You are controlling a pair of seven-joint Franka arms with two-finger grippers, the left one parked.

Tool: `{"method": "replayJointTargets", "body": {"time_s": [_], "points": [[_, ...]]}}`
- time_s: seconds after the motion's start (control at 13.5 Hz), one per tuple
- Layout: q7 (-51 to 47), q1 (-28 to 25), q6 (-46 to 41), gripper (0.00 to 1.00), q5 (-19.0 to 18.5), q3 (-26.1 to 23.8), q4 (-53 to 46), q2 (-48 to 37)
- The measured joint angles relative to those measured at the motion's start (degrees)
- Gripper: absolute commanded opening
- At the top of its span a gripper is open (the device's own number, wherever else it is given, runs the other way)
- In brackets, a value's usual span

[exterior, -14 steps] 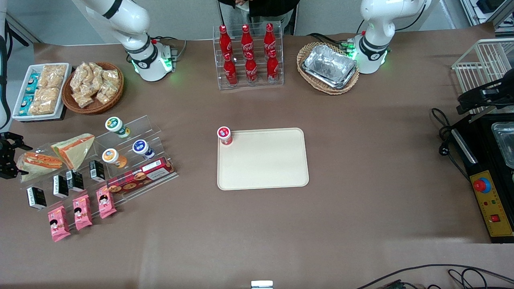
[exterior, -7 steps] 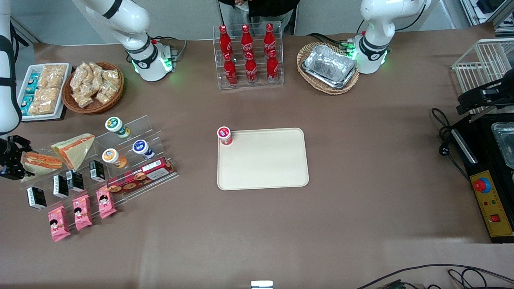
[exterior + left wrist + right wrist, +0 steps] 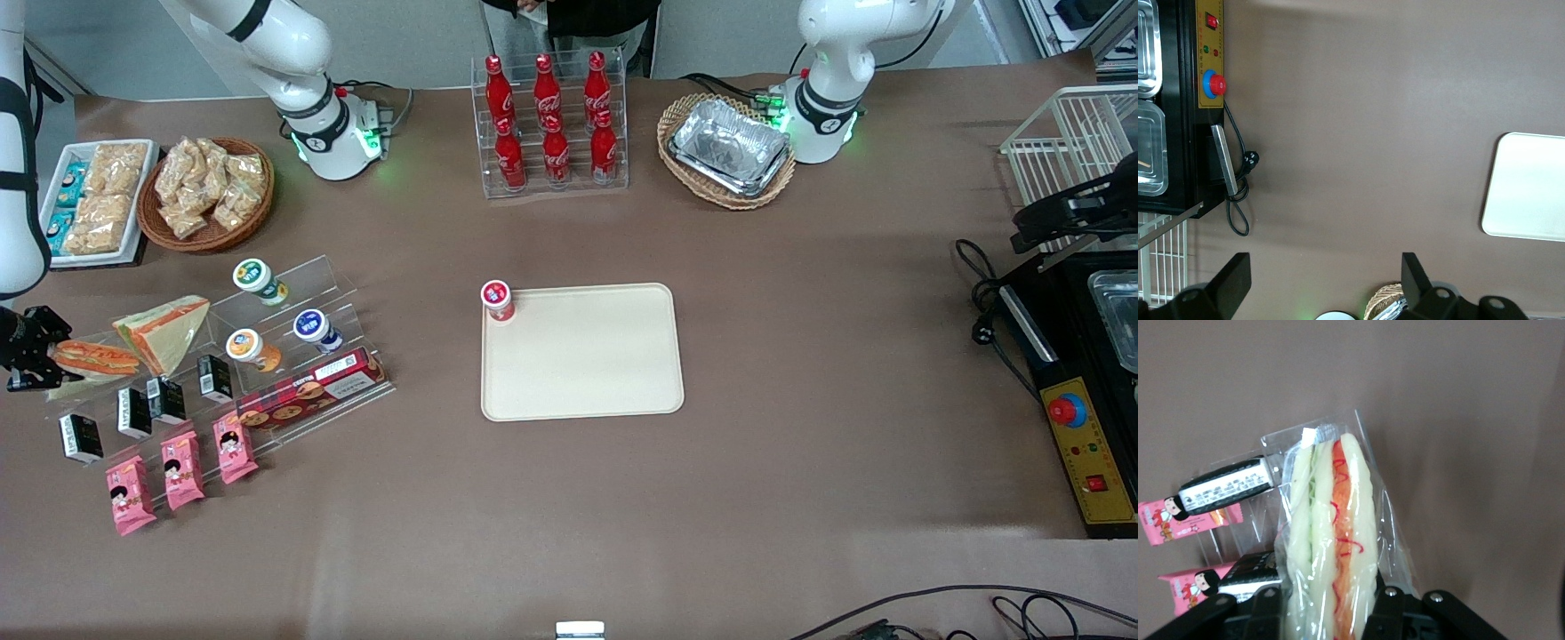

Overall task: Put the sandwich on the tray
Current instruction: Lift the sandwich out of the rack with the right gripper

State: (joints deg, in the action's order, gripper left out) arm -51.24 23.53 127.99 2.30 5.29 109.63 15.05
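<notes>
The sandwich (image 3: 96,358), a clear-wrapped wedge with a red-orange filling stripe, sits at the end of the clear display stand toward the working arm's end of the table. My gripper (image 3: 43,354) is at its outer end, shut on it. In the right wrist view the sandwich (image 3: 1333,533) stands between the black fingers (image 3: 1390,605), which press on both sides of its wrapper, and my gripper (image 3: 1329,603) holds its wide end. The cream tray (image 3: 587,382) lies flat mid-table, well away from my gripper; one end of the tray (image 3: 1528,200) also shows in the left wrist view.
A tan-faced wedge sandwich (image 3: 165,327) lies beside the held one. The clear stand (image 3: 293,356) carries yogurt cups, a cookie box, black cartons and pink packets (image 3: 1179,517). A red-lidded cup (image 3: 497,300) stands on the tray's corner. A cola rack (image 3: 549,124) and baskets stand farther from the camera.
My gripper has moved in from the table's edge onto the sandwich's outer end and shut on it. The sandwich has shifted slightly on the stand.
</notes>
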Motion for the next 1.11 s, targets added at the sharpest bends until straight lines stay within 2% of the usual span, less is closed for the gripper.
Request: {"method": "replayJointTargets", "body": {"time_s": [0.22, 0.59, 0.89, 1.11], "points": [[4.5, -0.1, -0.9, 0.39, 0.0, -0.5, -1.1, -1.2], [6.2, -0.4, -17.2, 0.39, 0.0, -4.2, -13.1, -4.7], [6.3, -0.9, -26.8, 0.39, 0.2, -13.3, -18.9, -7.6], [5.8, -1.4, -30.0, 0.39, 0.4, -22.6, -20.4, -8.8]]}}
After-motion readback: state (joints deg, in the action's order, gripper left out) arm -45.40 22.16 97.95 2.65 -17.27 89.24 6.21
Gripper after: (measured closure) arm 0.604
